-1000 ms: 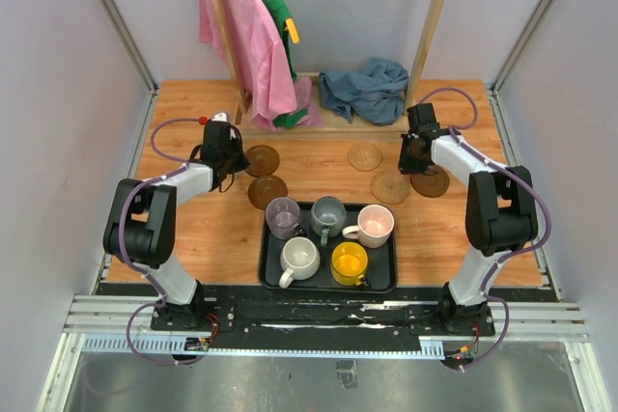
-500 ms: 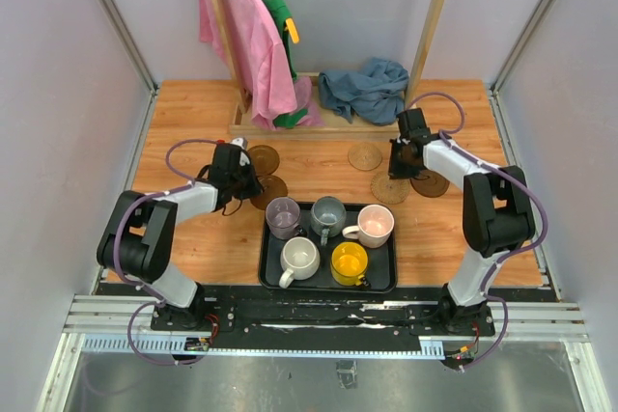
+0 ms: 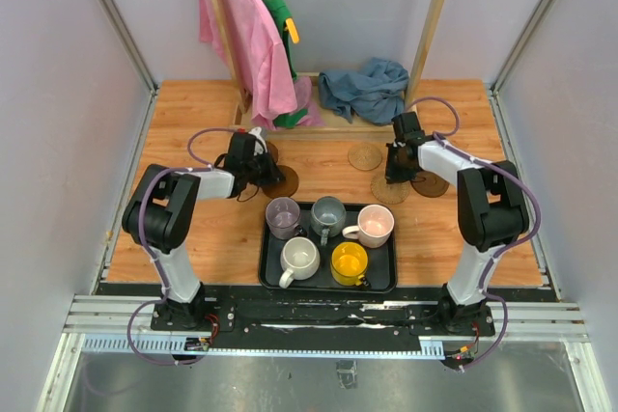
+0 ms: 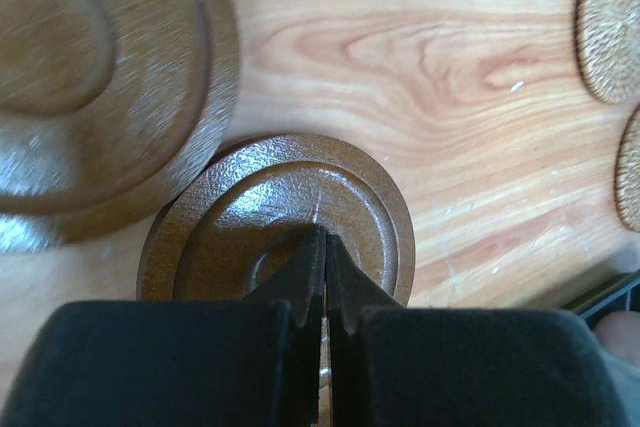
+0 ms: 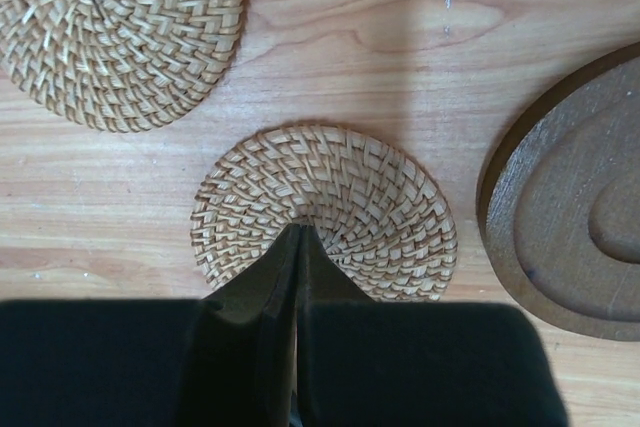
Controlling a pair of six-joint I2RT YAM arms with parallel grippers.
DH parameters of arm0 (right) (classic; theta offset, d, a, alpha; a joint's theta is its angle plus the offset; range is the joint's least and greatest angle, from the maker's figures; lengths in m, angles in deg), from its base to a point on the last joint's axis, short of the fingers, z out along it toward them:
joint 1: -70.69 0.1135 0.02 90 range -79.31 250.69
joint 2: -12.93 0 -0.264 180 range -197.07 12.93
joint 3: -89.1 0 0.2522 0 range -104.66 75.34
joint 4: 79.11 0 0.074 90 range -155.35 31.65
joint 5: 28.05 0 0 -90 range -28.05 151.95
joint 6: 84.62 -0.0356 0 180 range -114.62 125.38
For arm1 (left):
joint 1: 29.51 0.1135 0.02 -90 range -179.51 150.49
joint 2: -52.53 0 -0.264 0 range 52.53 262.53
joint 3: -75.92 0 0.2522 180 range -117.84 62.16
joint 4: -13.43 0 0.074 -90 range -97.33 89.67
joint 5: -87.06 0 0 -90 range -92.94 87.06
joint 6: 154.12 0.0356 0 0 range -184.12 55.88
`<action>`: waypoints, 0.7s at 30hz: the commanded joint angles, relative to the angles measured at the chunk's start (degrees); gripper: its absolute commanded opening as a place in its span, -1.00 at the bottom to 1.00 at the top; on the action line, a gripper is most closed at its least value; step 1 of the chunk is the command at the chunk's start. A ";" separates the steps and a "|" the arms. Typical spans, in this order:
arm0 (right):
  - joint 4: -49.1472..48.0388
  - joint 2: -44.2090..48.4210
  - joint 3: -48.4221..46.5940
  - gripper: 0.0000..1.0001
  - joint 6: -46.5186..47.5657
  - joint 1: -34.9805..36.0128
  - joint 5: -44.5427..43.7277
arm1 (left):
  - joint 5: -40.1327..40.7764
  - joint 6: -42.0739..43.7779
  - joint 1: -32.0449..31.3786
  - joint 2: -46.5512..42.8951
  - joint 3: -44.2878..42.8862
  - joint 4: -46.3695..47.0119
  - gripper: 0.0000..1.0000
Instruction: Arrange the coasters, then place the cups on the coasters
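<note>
Table [image 3: 193, 238] bears a black tray [image 3: 381, 267] of five cups [image 3: 328, 214], with the left arm [image 3: 203, 180] and right arm [image 3: 449, 156] bent inward past its far corners. The left gripper [image 4: 324, 247], jaws pressed together, points down onto a dark brown coaster [image 4: 330, 187]. The right gripper [image 5: 298, 237], likewise closed, points onto a woven coaster [image 5: 325, 187].

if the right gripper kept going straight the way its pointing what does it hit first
The woven coaster lying in the middle of the right wrist view. The shut right gripper points at its near half. Whether the tips touch it is unclear.
</note>
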 commanded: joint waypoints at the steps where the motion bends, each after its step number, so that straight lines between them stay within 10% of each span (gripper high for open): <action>1: 0.74 -2.20 -0.55 -0.99 -1.17 0.67 -1.96 | -2.98 -0.82 -1.68 7.17 -2.11 -1.21 -0.99; 21: 5.77 -15.92 -14.92 -0.99 -2.93 -4.02 -4.92 | -6.72 -4.02 -2.10 19.96 -19.96 0.12 -0.99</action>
